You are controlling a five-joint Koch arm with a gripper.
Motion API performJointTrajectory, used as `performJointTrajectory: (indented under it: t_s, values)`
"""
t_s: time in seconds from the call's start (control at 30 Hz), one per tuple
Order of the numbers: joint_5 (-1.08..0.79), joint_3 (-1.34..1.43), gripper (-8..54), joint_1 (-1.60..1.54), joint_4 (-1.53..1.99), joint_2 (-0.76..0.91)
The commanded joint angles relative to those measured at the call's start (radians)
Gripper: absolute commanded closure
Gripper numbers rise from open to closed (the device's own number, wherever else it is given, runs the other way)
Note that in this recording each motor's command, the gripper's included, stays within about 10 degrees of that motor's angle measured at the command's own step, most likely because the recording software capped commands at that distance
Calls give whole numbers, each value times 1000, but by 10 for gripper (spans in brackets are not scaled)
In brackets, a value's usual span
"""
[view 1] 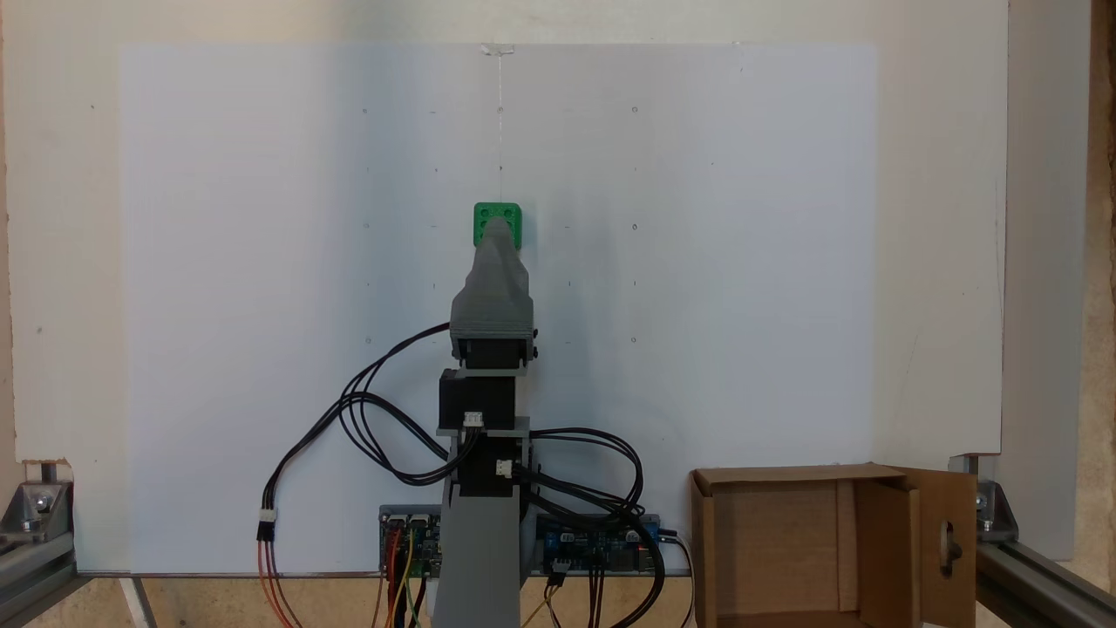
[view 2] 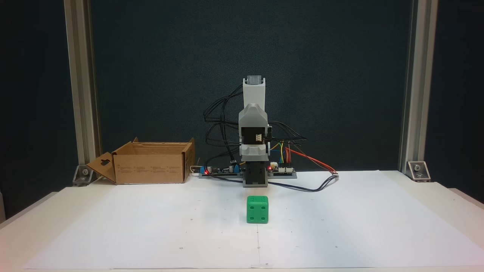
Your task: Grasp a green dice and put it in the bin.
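Observation:
The green dice [view 2: 257, 209] lies on the white paper sheet, near the middle of the table, in front of the arm. The arm is folded up over its base, and its grey gripper [view 2: 253, 113] points toward the dice from well above the table, not touching it. Seen from above in a fixed view, the gripper [view 1: 499, 227] tip overlaps the near edge of the green dice [view 1: 498, 213]. A single grey tip shows, so I cannot tell whether the jaws are apart. The bin [view 2: 151, 168] is an open cardboard box beside the arm's base, with a keyhole-cut flap folded outward [view 1: 946, 545].
Circuit boards [view 2: 281, 170] with lit red LEDs and loose black, red and yellow cables [view 1: 366, 419] lie around the arm's base. Aluminium frame posts [view 2: 81, 87] stand at the table's back corners. The white paper sheet [view 2: 151, 234] covers most of the table.

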Motion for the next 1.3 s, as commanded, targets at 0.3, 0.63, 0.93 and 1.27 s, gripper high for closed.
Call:
performJointTrajectory:
  t_s: [0.3, 0.63, 0.93, 1.27]
  values:
    - [17, 49, 7, 44, -106, 107]
    - [-23, 49, 7, 37, -106, 106]
    - [-87, 49, 7, 38, -106, 106]
    - [-91, 49, 15, 43, -97, 106]
